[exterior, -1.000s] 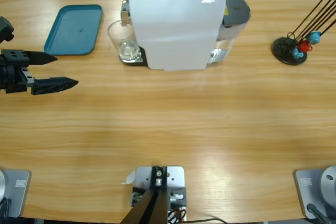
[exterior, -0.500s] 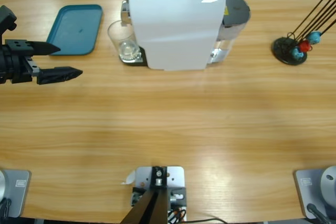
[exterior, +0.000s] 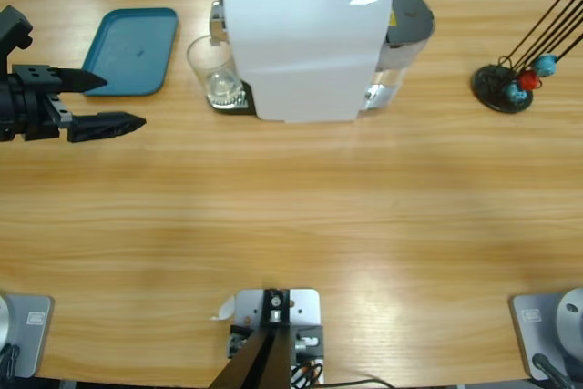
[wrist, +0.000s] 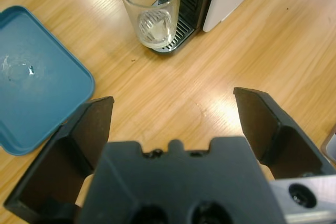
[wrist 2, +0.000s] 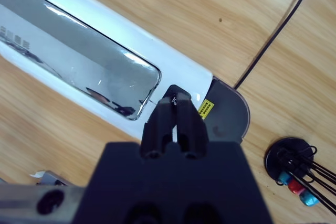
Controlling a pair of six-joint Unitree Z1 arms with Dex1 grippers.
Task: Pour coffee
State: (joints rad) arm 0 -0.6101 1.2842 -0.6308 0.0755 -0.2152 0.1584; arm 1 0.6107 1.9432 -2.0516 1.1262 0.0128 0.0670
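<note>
Two arms are on my feeds, though only one shows plainly from above. Largest thing is the wooden table [exterior: 301, 216], running the full width of the high view. On its far side stands the white coffee machine [exterior: 301, 43], with a silver panel along its top [wrist 2: 79, 66] and a grey round tank [exterior: 410, 17] at its right end. A teal tray [exterior: 127, 50] lies flat to the machine's left, near the table's far edge, with nothing on it.

I see the left gripper [exterior: 105, 102] coming in from the left edge, jaws spread wide apart and holding nothing, pointing toward the machine; its upper jaw tip overlaps the tray's near edge in the high view. In the left wrist view the same gripper [wrist: 173, 114] frames bare wood, with the tray's corner beside its left jaw.

I read the right gripper [wrist 2: 176, 103] from its wrist view only: jaws pressed together, nothing between them, hanging above the machine's top near the tank.

A clear glass [exterior: 211, 75] stands upright on the machine's black drip grate [wrist: 181, 30], at the machine's left end. I cannot make out coffee in it; the bottom looks pale and nearly clear.

At the far right, a small black round stand [exterior: 501, 88] holds thin dark sticks with blue and red beads.
</note>
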